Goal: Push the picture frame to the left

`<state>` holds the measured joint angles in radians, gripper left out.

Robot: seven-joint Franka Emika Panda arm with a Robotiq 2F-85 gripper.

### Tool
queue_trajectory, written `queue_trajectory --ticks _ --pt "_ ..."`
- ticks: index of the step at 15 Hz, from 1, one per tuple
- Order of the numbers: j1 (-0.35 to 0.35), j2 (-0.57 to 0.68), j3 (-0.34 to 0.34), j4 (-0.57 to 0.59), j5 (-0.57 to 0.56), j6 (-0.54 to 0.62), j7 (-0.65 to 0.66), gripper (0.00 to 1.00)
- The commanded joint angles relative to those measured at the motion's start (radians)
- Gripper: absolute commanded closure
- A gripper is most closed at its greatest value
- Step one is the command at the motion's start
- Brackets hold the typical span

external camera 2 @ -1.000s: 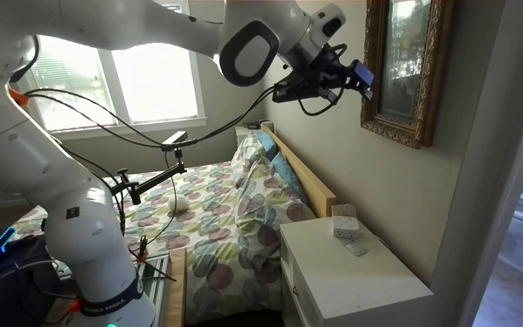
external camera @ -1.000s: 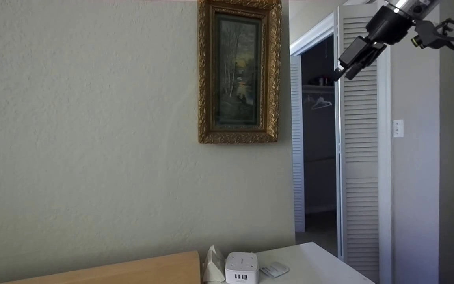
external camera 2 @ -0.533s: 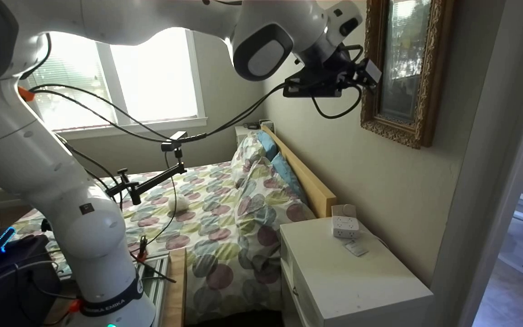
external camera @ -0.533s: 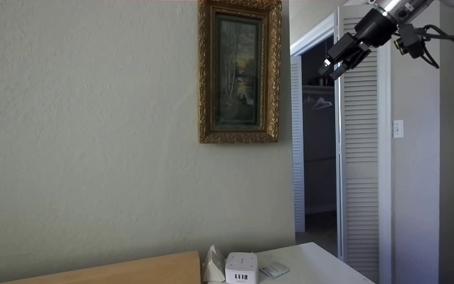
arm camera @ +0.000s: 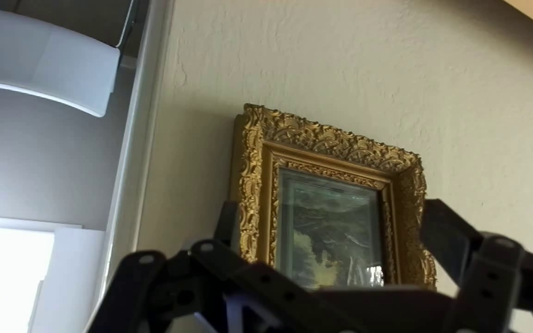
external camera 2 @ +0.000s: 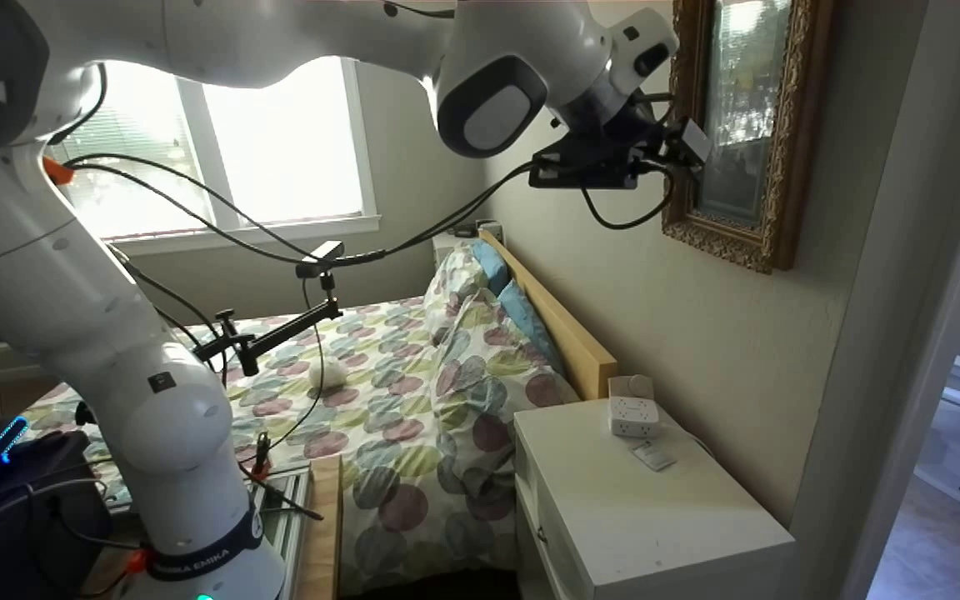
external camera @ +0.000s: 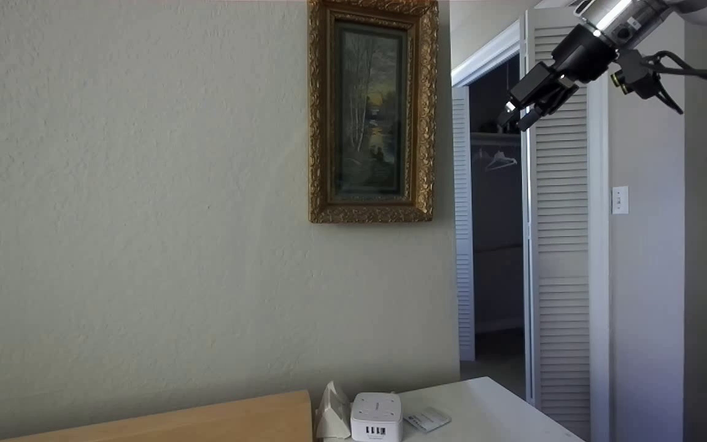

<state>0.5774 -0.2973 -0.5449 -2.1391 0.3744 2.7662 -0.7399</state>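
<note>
The picture frame, ornate gold-brown around a dark greenish painting, hangs upright on the wall in both exterior views (external camera: 372, 212) (external camera 2: 717, 242). My gripper (external camera: 515, 119) is black. In that exterior view it is right of the frame with a visible gap, pointing down-left. In an exterior view the gripper (external camera 2: 691, 158) overlaps the frame's left edge, with its fingertips hard to make out. In the wrist view the picture frame (arm camera: 329, 185) shows between the spread fingers of my gripper (arm camera: 331, 222). The gripper is open and holds nothing. The frame's lower part in that view is hidden behind the gripper.
A white nightstand (external camera 2: 663, 508) stands below the frame, with a white power strip (external camera 2: 634, 415) and a small card (external camera 2: 653, 455) on it. The wooden headboard (external camera 2: 555, 317) runs along the wall. A white louvered door (external camera: 562, 276) stands behind my gripper. Cables (external camera 2: 455, 221) hang from the wrist.
My gripper has moved left in an exterior view and right, closer to the wall and frame, in an exterior view. Lately it has sunk slightly. The picture frame has not visibly moved.
</note>
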Motion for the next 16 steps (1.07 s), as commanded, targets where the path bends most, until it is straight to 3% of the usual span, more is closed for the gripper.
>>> queue_trajectory --ticks 1,5,9,12,16 --pt "0.056 0.056 -0.098 0.060 0.089 0.024 -0.118 0.00" --pt "0.195 0.063 -0.233 0.121 0.279 -0.023 -0.310 0.00" --pt "0.303 0.127 -0.343 0.203 0.432 -0.039 -0.400 0.00" --pt "0.357 0.188 -0.411 0.258 0.533 -0.047 -0.416 0.00" --pt "0.379 0.298 -0.470 0.317 0.643 -0.074 -0.402 0.00"
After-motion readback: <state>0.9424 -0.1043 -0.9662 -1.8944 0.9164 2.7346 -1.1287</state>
